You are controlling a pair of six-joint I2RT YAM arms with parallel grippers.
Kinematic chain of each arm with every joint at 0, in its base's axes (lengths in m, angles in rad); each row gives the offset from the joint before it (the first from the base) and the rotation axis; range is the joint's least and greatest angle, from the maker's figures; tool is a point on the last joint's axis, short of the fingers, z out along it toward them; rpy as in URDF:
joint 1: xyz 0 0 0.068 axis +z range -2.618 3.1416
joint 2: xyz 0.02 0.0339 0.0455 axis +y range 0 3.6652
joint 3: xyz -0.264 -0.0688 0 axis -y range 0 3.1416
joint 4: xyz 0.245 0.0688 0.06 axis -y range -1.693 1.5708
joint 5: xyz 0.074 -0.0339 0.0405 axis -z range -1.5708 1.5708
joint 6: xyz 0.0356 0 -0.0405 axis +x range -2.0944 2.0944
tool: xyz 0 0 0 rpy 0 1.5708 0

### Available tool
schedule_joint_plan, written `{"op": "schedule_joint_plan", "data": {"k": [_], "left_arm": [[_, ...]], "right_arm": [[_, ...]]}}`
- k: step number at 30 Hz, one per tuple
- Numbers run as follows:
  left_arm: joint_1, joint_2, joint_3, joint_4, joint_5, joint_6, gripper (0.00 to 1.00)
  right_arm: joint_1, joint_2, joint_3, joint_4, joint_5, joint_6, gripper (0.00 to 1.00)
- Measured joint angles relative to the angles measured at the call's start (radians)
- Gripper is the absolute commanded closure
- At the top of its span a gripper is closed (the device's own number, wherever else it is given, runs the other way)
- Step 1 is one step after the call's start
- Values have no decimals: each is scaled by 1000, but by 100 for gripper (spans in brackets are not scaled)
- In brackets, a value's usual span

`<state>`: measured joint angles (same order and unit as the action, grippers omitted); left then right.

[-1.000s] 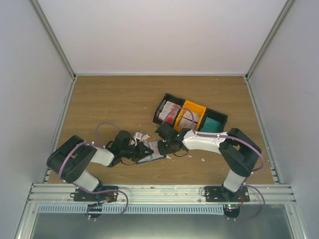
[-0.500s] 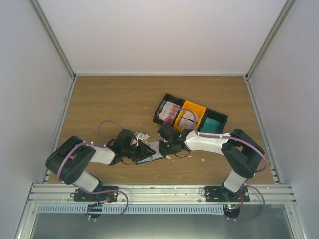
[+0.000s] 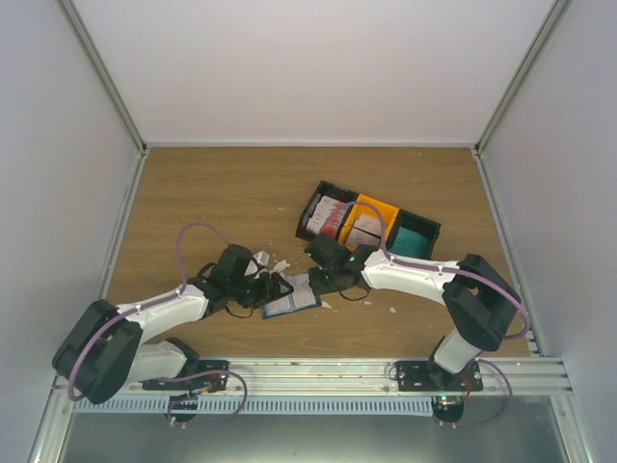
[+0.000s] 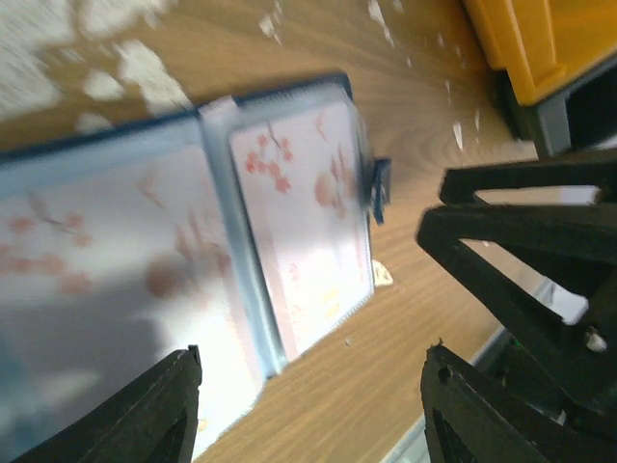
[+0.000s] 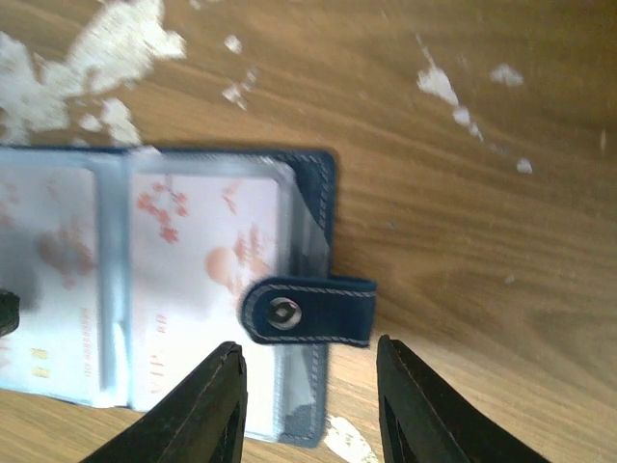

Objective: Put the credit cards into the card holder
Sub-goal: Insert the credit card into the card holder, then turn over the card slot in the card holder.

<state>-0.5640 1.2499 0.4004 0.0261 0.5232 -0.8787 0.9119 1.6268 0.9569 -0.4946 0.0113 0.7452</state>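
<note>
The card holder [image 5: 307,193] lies open and flat on the wood, navy edged, its clear sleeves showing red-and-white credit cards [image 5: 202,260]. Its snap tab [image 5: 308,311] lies just ahead of my right gripper [image 5: 308,405], which is open and grips nothing. In the left wrist view the same card holder [image 4: 217,207] shows carded sleeves [image 4: 304,222]; my left gripper [image 4: 313,410] is open over its near edge and bare wood. From above, the card holder [image 3: 292,303] lies between the left gripper [image 3: 278,287] and the right gripper [image 3: 321,281].
A row of trays stands behind the right arm: a black one [image 3: 310,205] and an orange one [image 3: 378,204] holding more cards, and a teal-lined one [image 3: 416,241]. Torn white scraps [image 3: 270,262] litter the wood near the holder.
The left gripper has gone from shut to open and let go of the holder, and the left arm has stretched out lower. The right gripper has opened slightly.
</note>
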Motion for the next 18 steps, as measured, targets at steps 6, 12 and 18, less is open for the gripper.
{"op": "schedule_joint_plan", "data": {"k": [6, 12, 18], "left_arm": [[64, -93, 46, -175, -109, 53, 67], [110, -101, 48, -271, -166, 86, 66], [131, -101, 32, -278, -148, 95, 66]], "right_arm": [[30, 9, 99, -9, 31, -49, 75], [87, 107, 189, 20, -3, -101, 75], [109, 190, 202, 24, -57, -132, 76]]}}
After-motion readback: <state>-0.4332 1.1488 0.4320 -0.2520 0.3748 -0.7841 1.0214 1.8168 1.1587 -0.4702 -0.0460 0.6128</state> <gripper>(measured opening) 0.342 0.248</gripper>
